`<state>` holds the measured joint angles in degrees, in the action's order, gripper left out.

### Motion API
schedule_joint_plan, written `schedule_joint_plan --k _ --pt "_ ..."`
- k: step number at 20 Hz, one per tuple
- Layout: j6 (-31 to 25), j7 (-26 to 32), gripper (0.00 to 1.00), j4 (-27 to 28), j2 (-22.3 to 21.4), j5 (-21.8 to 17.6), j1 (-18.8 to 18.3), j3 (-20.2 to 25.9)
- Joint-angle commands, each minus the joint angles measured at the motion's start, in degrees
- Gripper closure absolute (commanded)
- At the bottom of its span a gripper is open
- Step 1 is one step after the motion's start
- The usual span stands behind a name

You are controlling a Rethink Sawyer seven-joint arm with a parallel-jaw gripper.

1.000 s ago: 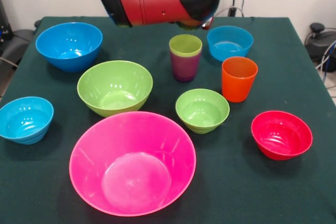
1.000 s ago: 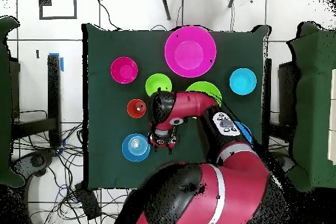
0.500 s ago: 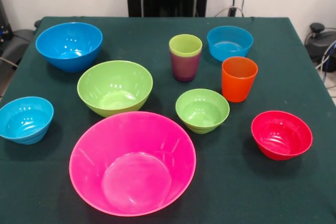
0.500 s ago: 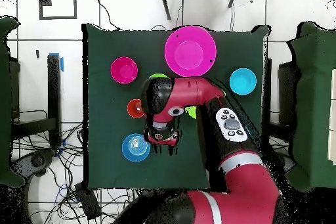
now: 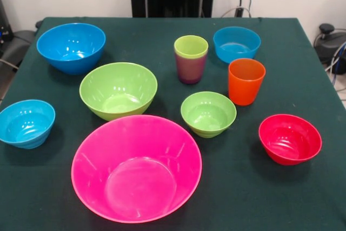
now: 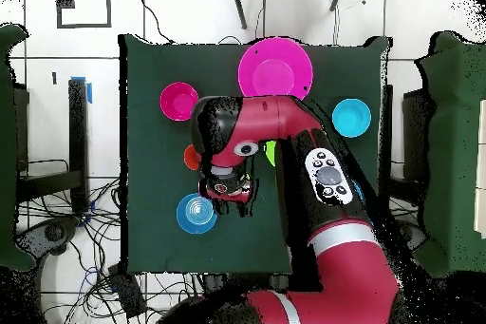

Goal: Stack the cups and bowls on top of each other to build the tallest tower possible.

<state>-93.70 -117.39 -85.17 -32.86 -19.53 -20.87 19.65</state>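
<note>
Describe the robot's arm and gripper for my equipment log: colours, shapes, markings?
The overhead view shows a thick, rounded arm in glossy red with black joint sections. A grey panel with dark round buttons sits on one link, and a light band rings the lower segment. The gripper is small, red and black; finer detail is unclear.

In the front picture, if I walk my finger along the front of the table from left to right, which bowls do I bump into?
small light-blue bowl → huge pink bowl → small red bowl
</note>
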Motion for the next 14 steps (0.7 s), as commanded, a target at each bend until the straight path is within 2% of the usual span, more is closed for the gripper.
schedule_joint_plan --k 1,5,9,14 --pt "8.32 8.58 0.0 4.63 4.99 -5.96 0.84 3.89" --pt "11.83 10.95 0.0 3.81 7.76 -6.89 -0.98 4.01" --pt "15.71 14.62 0.0 5.02 11.11 -9.56 -2.5 4.43" --pt "12.81 18.59 0.0 10.33 16.31 -11.71 -3.76 4.75"
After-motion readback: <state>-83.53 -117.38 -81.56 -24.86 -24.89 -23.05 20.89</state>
